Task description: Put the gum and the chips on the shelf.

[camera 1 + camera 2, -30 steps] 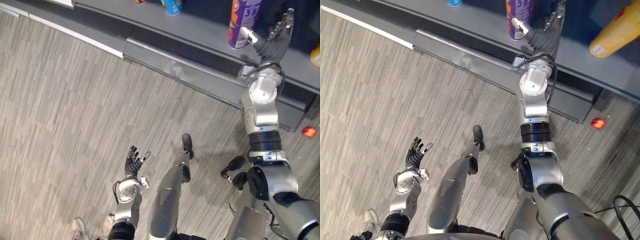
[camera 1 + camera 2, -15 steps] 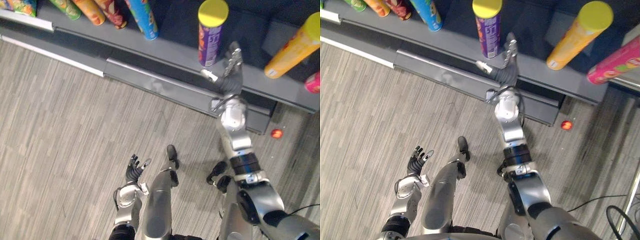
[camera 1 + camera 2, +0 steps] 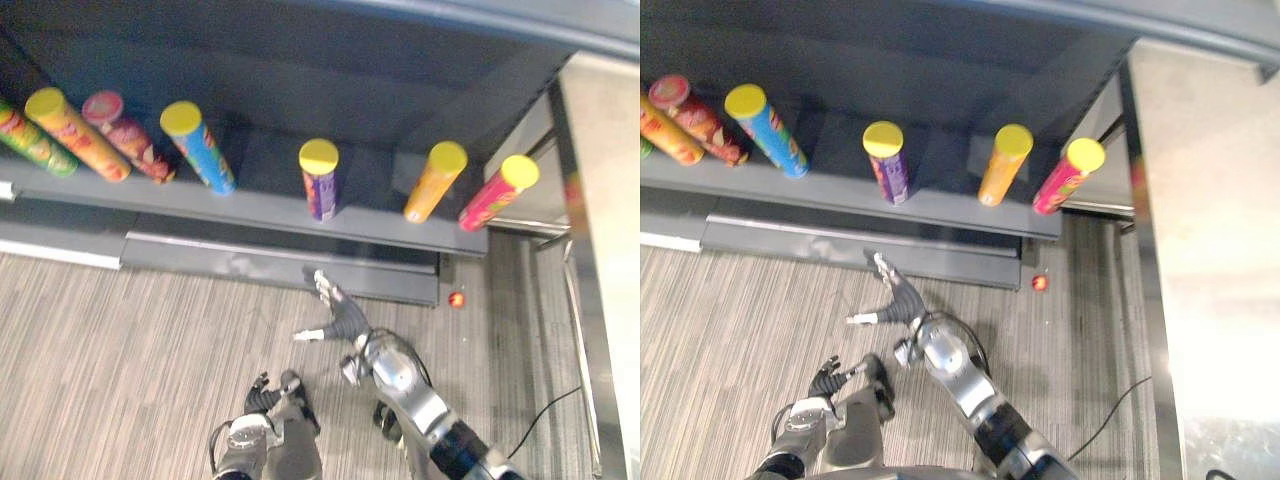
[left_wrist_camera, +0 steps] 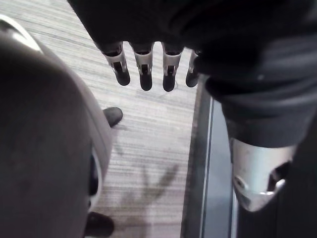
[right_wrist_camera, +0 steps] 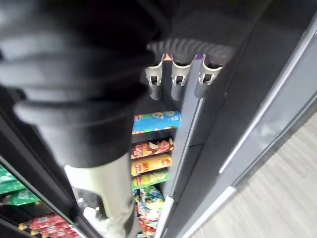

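The right robot hand (image 3: 345, 322) is released, its silver dark-tipped fingers (image 5: 177, 83) straight and spread, grasping nothing; it hangs above the grey striped carpet floor (image 3: 120, 330), in front of the base of the dark grey shelf (image 3: 262, 203). Beyond its fingertips, and apart from them, the tall purple chips can with a yellow lid (image 3: 320, 182) stands on the shelf board. Farther to this hand's right on the same board stand an orange can with a yellow lid (image 3: 434, 187) and a pink can with a yellow lid (image 3: 490, 195). To its left stands a blue can with a yellow lid (image 3: 200, 150), with more cans past that. A small red ball (image 3: 456, 298) lies on the floor to the hand's right, near the shelf base. The left robot hand (image 3: 262, 393) hangs low, well back from the shelf, its fingers (image 4: 143, 74) relaxed and empty.
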You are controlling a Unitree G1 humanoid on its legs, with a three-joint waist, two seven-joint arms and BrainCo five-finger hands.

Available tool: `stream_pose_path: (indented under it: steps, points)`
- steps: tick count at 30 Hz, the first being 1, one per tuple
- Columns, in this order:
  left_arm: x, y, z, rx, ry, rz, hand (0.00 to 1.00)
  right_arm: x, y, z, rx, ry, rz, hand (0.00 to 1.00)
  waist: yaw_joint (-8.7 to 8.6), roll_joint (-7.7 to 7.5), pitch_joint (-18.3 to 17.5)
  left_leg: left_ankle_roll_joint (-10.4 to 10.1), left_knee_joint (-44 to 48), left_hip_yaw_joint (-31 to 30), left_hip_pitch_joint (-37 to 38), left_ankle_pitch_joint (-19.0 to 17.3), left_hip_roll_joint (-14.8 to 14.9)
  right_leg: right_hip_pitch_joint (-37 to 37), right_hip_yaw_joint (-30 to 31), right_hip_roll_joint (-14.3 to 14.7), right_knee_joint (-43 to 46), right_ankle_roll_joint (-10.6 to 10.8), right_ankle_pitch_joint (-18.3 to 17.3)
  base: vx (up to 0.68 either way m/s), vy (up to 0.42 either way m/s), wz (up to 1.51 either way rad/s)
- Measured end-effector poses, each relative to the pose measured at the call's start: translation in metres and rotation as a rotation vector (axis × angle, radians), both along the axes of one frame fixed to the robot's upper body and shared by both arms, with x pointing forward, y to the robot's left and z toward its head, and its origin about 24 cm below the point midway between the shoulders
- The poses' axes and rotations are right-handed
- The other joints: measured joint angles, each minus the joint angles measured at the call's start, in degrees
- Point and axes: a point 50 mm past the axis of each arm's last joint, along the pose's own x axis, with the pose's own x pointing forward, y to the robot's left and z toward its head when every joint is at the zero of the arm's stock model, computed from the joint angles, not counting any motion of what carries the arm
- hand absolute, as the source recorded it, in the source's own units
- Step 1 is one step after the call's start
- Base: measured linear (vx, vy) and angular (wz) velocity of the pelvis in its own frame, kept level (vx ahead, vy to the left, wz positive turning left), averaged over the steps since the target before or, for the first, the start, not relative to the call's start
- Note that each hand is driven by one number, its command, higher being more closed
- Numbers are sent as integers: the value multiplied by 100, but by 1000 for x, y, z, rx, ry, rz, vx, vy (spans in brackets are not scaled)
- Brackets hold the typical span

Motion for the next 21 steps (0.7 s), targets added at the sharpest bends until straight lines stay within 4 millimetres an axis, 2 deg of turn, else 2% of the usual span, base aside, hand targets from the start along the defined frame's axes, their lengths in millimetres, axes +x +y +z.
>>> stream_pose_path:
  steps: [3,5,6,8,9,11,15,17,19,21]
  points:
    - [-18,-2,-9,-6,59,-17,0,-20,-25,-36,-62,135,-13,0,-96,1,-336,5,-295,205,342,13,-128,247,143,4,-307,71,114,106,87,-28]
    - [-34,-4,-15,-17,101,-5,0,-41,-57,-76,-138,297,-75,0,-107,48,-637,-4,-591,396,686,42,-265,433,313,23,-467,122,159,100,77,-34]
    - [-36,-5,-16,-19,110,-8,0,-47,-66,-84,-160,334,-100,0,-113,73,-695,-9,-658,402,748,49,-289,472,329,22,-479,123,159,76,50,-15]
    - [-45,-7,-20,-26,143,-10,0,-71,-102,-116,-264,475,-202,0,-168,113,-869,-12,-832,409,955,79,-365,653,332,11,-557,130,162,58,36,0]
    - [-47,-7,-21,-27,148,-4,0,-77,-110,-123,-289,506,-226,0,-188,112,-908,-14,-865,408,991,88,-377,680,331,11,-566,130,161,40,23,4]
    - [-55,-5,-23,-38,163,33,0,-100,-141,-145,-368,631,-336,0,-272,116,-992,-21,-1011,401,1154,148,-426,827,316,13,-633,131,161,18,12,4]
    - [-64,-5,-26,-68,179,86,0,-119,-182,-161,-366,766,-586,0,-324,156,-1108,-21,-1225,400,1379,215,-503,932,342,-8,-665,141,165,-38,15,-2]
    - [-69,-5,-27,-82,188,113,0,-129,-194,-167,-376,826,-654,0,-327,190,-1208,-19,-1304,398,1433,232,-535,972,341,-16,-715,151,169,-23,6,0]
    - [-77,-2,-29,-104,203,162,0,-165,-211,-183,-378,1020,-775,0,-323,252,-1290,-39,-1321,396,1554,199,-556,1135,342,-46,-801,165,177,0,0,0]
    - [-87,-2,-33,-148,227,241,0,-191,-213,-192,-291,1171,-899,0,-361,316,-1360,-64,-1337,424,1567,161,-571,1154,371,-61,-855,180,189,-13,15,-6]
